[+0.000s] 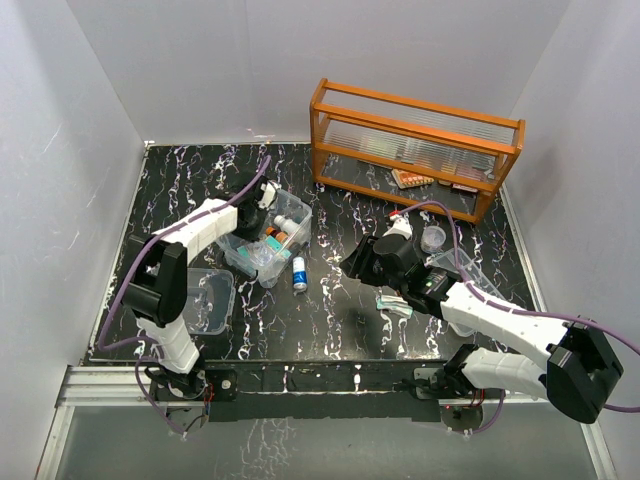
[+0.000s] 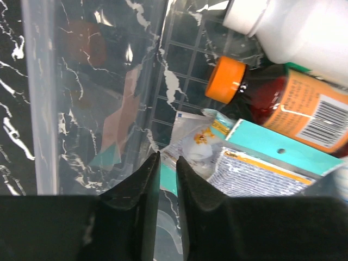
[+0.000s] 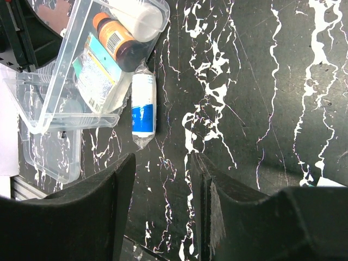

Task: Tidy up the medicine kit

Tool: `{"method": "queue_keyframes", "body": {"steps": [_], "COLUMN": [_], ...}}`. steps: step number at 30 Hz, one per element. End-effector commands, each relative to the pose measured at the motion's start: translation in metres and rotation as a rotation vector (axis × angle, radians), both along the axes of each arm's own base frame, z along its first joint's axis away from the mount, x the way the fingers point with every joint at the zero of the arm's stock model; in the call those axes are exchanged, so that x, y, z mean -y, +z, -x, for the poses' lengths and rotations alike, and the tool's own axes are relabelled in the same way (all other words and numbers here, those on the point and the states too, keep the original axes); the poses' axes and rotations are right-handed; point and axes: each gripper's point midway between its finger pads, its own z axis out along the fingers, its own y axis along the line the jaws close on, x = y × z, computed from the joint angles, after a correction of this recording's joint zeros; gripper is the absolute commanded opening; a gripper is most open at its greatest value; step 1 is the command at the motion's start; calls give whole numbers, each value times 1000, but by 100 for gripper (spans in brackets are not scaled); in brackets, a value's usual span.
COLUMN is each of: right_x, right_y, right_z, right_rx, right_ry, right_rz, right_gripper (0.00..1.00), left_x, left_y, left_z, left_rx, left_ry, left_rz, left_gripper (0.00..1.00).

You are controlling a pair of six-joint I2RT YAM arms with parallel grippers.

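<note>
The medicine kit (image 1: 250, 268) is a clear box standing open left of centre. It holds a white bottle (image 2: 304, 27), a brown bottle with an orange cap (image 2: 272, 98), a teal packet (image 2: 283, 155) and foil sachets (image 2: 196, 144). My left gripper (image 1: 262, 205) is at the kit's far left edge. In the left wrist view its jaws (image 2: 167, 157) are closed to a thin gap over the clear wall (image 2: 98, 109). My right gripper (image 1: 358, 262) hovers open and empty over the table, right of a white and blue roll (image 3: 144, 106). The kit (image 3: 65, 120) shows at upper left there.
A clear lid-like tray (image 1: 205, 300) lies front left. The orange glass-fronted rack (image 1: 415, 145) stands at the back right with blister packs in it. A small clear cup (image 1: 433, 237) and a packet (image 1: 395, 303) lie near my right arm.
</note>
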Motion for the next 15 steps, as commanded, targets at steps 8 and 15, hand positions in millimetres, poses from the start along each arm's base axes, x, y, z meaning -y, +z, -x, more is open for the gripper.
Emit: {"method": "queue_keyframes", "body": {"steps": [8, 15], "right_x": [-1, 1], "right_y": [8, 8], "right_z": [-6, -5], "right_rx": [35, 39], "right_ry": [-21, -27], "right_rz": [-33, -33], "right_gripper": [43, 43], "left_x": [-8, -9], "left_y": [-20, -37], "left_z": [-13, 0], "left_rx": [17, -77], "left_ry": [-20, -24], "left_rz": [-138, -155], "left_gripper": [2, 0]}}
